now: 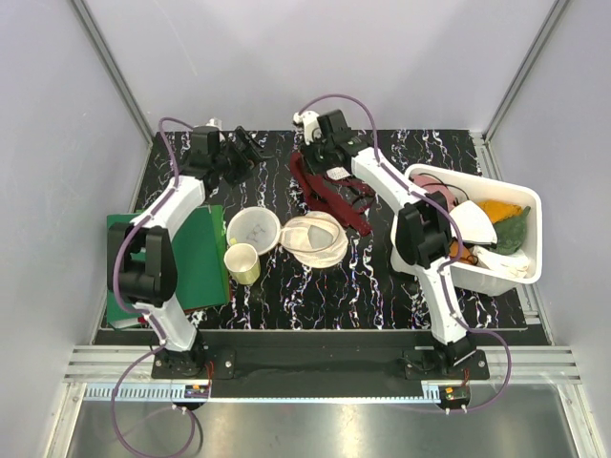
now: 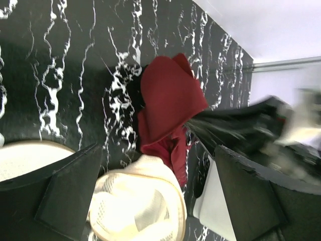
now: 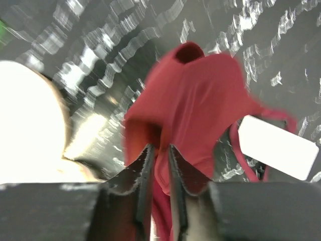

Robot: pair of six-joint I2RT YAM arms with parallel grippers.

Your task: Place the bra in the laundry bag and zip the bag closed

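Note:
The dark red bra (image 1: 329, 196) is stretched out long over the black marbled table, trailing from the back toward the round cream mesh laundry bag (image 1: 313, 239). My right gripper (image 1: 320, 153) holds its far end up off the table. In the right wrist view a fold of the bra (image 3: 205, 100) runs up between the jaws of my right gripper (image 3: 160, 150), which stand a narrow gap apart. My left gripper (image 1: 250, 148) hovers wide open at the back left with nothing in it. Between the fingers of my left gripper (image 2: 158, 149) in the left wrist view show the bra (image 2: 168, 95) and the bag (image 2: 135, 201).
A white bowl (image 1: 253, 229) and a cream-yellow cup (image 1: 242, 262) sit left of the bag. A green board (image 1: 196, 258) lies at the table's left edge. A white bin (image 1: 431, 176) with coloured cloths stands at the right.

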